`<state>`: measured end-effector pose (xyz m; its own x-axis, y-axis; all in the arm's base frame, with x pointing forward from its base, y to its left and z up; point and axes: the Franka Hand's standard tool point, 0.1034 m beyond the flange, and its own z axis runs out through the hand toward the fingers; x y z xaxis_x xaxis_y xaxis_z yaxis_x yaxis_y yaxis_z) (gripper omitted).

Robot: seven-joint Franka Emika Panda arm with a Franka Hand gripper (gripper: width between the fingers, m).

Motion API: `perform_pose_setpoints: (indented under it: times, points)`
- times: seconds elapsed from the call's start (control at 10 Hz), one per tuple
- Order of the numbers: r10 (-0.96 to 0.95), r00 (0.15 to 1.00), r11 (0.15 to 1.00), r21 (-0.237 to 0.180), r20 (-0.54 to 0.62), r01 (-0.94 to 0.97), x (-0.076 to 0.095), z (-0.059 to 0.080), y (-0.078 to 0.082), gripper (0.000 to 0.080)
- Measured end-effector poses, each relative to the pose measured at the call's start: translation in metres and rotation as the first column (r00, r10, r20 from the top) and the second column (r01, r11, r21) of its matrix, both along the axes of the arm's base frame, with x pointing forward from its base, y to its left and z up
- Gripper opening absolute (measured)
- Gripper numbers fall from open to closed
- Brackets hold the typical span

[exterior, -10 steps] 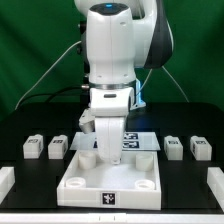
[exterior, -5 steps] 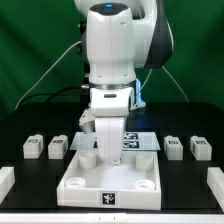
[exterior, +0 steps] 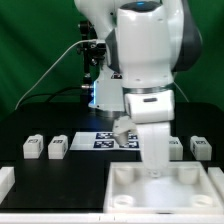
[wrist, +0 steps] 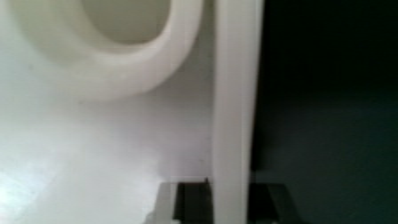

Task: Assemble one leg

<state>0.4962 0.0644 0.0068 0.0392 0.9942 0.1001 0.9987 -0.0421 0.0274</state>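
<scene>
Gripper [exterior: 155,170] clamped on the tabletop's [exterior: 160,205] far rim.
One leg [exterior: 58,148] lies off the tabletop's far corner, another leg [exterior: 200,148] just behind that rim.

No legible text; only marker tags [exterior: 57,149] on leg [exterior: 33,148] and marker board [exterior: 82,141].

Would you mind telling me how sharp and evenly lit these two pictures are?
Exterior view: a little soft but evenly lit, though the white tabletop looks nearly washed out and the black table swallows detail. Wrist view: far too close, so the tabletop's round hole and edge are soft, the table beside them almost black.
</scene>
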Motion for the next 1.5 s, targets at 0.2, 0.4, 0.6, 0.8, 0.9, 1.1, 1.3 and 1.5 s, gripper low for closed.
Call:
perform_pose_setpoints:
  times: [0.2,0.4,0.6,0.8,0.9,1.1,1.3,1.5]
  points:
    - [0.009,0.999,1.000,-0.005,-0.037,-0.009,0.0002,-0.0001,0.0023,0.0055]
    - [0.011,0.999,1.000,-0.007,-0.051,-0.011,0.0001,-0.0008,0.0023,0.0055]
    - [0.010,0.999,1.000,-0.007,-0.050,-0.011,-0.0001,-0.0009,0.0021,0.0072]
    - [0.008,0.999,1.000,-0.006,-0.051,-0.009,-0.0001,-0.0011,0.0013,0.0250]
    - [0.008,0.999,1.000,-0.006,-0.051,-0.008,-0.0001,-0.0011,0.0011,0.0250]
    - [0.007,0.999,1.000,-0.006,-0.051,-0.008,0.0000,-0.0011,0.0007,0.0588]
    - [0.006,0.999,1.000,-0.006,-0.051,-0.007,0.0000,-0.0011,0.0003,0.0634]
    - [0.006,0.999,1.000,-0.006,-0.051,-0.006,0.0001,-0.0011,0.0000,0.0646]
